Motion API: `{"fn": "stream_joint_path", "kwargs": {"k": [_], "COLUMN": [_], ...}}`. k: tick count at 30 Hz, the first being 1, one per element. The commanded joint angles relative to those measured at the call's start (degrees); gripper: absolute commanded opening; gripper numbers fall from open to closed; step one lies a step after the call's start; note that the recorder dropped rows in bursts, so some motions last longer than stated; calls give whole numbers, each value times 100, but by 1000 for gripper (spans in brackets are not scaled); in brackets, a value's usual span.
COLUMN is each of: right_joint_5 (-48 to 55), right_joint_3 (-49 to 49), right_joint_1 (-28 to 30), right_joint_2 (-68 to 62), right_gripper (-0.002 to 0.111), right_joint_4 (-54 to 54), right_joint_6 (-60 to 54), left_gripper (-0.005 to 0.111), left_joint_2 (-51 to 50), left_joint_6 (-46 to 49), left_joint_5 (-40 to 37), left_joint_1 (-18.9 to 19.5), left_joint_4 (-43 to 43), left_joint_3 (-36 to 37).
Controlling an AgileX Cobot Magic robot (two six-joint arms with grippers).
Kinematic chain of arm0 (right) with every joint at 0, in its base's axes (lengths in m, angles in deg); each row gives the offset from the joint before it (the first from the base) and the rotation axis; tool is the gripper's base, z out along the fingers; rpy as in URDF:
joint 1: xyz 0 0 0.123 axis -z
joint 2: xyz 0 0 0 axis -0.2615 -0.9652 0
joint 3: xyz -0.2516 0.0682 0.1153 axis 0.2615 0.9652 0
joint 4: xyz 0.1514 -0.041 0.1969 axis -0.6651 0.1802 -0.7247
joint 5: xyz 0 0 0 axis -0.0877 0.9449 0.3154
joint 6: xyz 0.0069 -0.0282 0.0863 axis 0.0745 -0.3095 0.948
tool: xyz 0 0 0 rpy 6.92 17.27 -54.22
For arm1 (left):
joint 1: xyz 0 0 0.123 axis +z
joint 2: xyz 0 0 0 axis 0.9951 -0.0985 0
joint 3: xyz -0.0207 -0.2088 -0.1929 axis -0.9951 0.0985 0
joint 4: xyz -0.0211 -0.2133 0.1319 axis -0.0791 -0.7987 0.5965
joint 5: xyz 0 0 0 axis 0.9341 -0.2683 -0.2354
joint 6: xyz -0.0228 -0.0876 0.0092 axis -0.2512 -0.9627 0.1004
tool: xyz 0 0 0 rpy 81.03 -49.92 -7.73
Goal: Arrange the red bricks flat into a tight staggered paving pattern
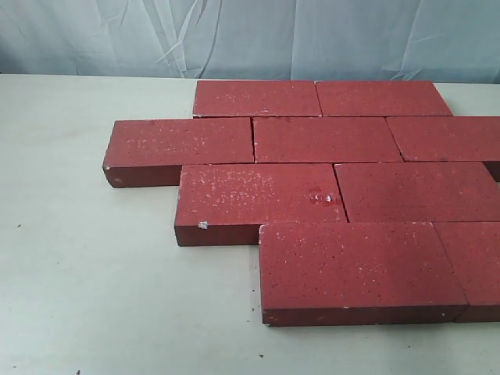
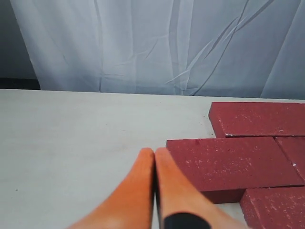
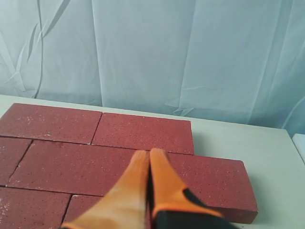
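Several red bricks (image 1: 328, 139) lie flat on the pale table (image 1: 78, 258) in four tight rows, each row offset from the one behind it. The front row's big brick (image 1: 355, 262) is nearest the camera. Neither gripper shows in the exterior view. My left gripper (image 2: 154, 151) is shut with nothing in it, its orange fingers pressed together over bare table just beside the end of a brick (image 2: 233, 162). My right gripper (image 3: 148, 153) is also shut and empty, hovering above the bricks (image 3: 71, 164) near the outer brick (image 3: 214, 179) of a row.
A wrinkled pale-blue curtain (image 1: 234, 35) hangs behind the table. Bare table lies left of and in front of the bricks. The nearer rows run off the exterior view's right edge. In the right wrist view, the table's edge (image 3: 290, 138) shows past the bricks.
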Motion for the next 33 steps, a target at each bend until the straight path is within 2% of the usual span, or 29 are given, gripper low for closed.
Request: {"fn": "stream_joint_path", "kwargs": {"k": [1,5,7,13,19,26,33], "right_joint_5": [-90,-90,-90,-76,-76,-76,-76], "right_joint_3": [32,32,32,32,32,32,32], "right_joint_1": [-16,-16,-16,-16,-16,-16,-16], "right_joint_2": [21,21,21,21,21,21,21], "right_gripper": [-1,-1,-1,-1,-1,-1,-1], "right_joint_4": [-11,-11,-11,-41,-57,-57,-57], "right_joint_6": [2,2,2,11,11,11,11], "left_gripper": [0,0,0,0,0,0,0], "left_joint_2": [327,894,1165,1868,2724,3414,3680], "left_joint_6": [11,-1,-68,-1143,-1700,-1700,-1700], "left_joint_5": [618,1143,1156,1132,1143,1143,1143], "left_joint_1": [-33,-33,-33,-33,-33,-33,-33], "left_joint_4": [311,609,953,1879,1957,1957,1957], "left_joint_3": [269,737,993,1685,2510,3270,3826]}}
